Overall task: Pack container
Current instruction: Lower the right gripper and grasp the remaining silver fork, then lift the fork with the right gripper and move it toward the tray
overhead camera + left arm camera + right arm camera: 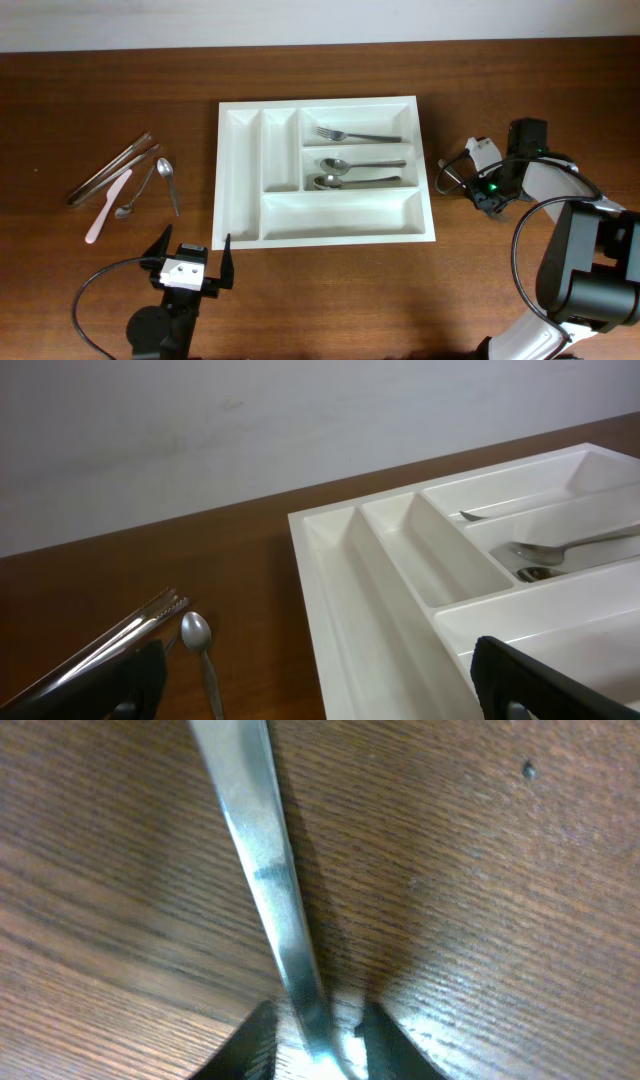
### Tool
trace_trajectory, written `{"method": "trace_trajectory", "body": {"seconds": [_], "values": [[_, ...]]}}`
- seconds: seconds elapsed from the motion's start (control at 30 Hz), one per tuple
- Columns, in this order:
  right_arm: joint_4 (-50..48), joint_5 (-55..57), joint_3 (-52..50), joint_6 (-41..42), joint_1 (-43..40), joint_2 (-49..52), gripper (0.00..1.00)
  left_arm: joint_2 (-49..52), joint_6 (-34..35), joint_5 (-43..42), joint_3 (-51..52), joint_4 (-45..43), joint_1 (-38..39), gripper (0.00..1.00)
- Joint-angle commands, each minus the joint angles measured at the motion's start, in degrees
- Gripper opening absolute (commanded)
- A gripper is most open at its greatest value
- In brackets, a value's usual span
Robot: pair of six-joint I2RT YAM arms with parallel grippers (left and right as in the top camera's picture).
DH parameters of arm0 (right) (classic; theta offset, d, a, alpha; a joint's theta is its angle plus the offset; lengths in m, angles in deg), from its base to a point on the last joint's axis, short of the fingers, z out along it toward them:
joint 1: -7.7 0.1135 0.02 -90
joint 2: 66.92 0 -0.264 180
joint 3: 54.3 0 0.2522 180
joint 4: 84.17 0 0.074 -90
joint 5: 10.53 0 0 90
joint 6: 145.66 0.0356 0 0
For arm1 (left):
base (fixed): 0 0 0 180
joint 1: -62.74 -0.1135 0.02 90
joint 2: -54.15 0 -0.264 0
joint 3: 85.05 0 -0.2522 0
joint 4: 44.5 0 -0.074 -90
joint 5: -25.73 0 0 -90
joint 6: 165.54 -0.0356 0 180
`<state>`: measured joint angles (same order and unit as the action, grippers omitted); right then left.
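Observation:
The white container (228,170) lies mid-table; its two upper right compartments hold a fork (350,135) and two spoons (350,163). It also shows in the left wrist view (380,560). My left gripper (190,258) is open and empty, in front of the container's near left corner; its fingers (320,695) frame the container's edge. My right gripper (487,195) points down at the table right of the container. In the right wrist view its fingertips (315,1040) close round the handle of a metal utensil (265,870) lying on the wood.
Left of the container lie metal tongs (110,170), a pink utensil (107,205) and two spoons (168,180). The tongs (110,645) and one spoon (200,640) also show in the left wrist view. The container's two narrow upright compartments and its long front one hold nothing.

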<state>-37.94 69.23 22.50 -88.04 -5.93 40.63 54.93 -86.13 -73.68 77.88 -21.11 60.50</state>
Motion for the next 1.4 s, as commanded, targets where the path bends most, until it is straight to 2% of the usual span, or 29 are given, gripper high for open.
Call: {"method": "trace_trajectory", "body": {"seconds": [0.0, 0.1, 0.17, 0.57, 1.13, 1.37], "values": [[0.24, -0.68, -0.63, 0.28, -0.28, 1.6, 0.23, -0.48, 0.7, 0.2, 0.44, -0.17, -0.17, 0.99], [0.2, -0.68, -0.63, 0.28, -0.28, 1.6, 0.14, -0.48, 0.7, 0.17, 0.44, -0.17, -0.17, 0.99], [0.2, -0.44, -0.63, 0.26, -0.28, 1.6, 0.04, -0.48, 0.7, 0.17, 0.44, -0.17, -0.17, 0.99], [-1.42, 0.7, 0.74, 0.28, -0.26, 1.46, 0.04, -0.48, 0.7, 0.17, 0.44, -0.17, -0.17, 0.99], [7.52, 1.81, 22.38, 0.26, -0.07, -1.14, 0.04, -0.48, 0.7, 0.2, 0.44, -0.17, -0.17, 0.99], [9.51, 1.79, 29.83, -0.52, 3.87, -1.22, 0.04, -0.48, 0.7, 0.17, 0.44, -0.17, -0.17, 0.99]]}}
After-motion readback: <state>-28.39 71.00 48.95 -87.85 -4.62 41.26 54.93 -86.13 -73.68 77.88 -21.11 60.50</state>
